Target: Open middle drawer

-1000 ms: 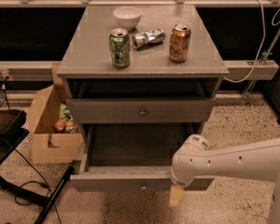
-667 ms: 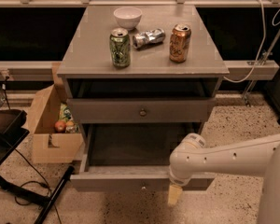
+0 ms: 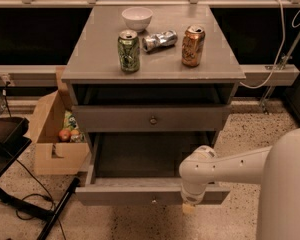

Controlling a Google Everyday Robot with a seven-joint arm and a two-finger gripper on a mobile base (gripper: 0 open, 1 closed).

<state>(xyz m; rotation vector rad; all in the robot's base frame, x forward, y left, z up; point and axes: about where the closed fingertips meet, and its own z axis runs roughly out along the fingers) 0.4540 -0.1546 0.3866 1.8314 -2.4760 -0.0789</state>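
Camera view: the middle drawer (image 3: 120, 196) stands open, drawn well out of the grey cabinet (image 3: 95, 59) toward the near side, its small knob (image 3: 154, 201) at the centre of the front panel. The gripper (image 3: 189, 207) hangs at the near face of that front, right of the knob, with the white arm (image 3: 225, 166) reaching in from the right. The gripper stands about half open, but whether it has hold of anything cannot be told: the wrist covers it.

Above the open drawer the uppermost drawer (image 3: 115, 119) is closed. On the cabinet top stand a green can (image 3: 129, 50) at the left and an orange can (image 3: 193, 45) at the right. A crushed silver can (image 3: 159, 40) lies between them, and a white bowl (image 3: 137, 18) sits farther back. On the floor, left of the cabinet, is an open cardboard box (image 3: 52, 151).
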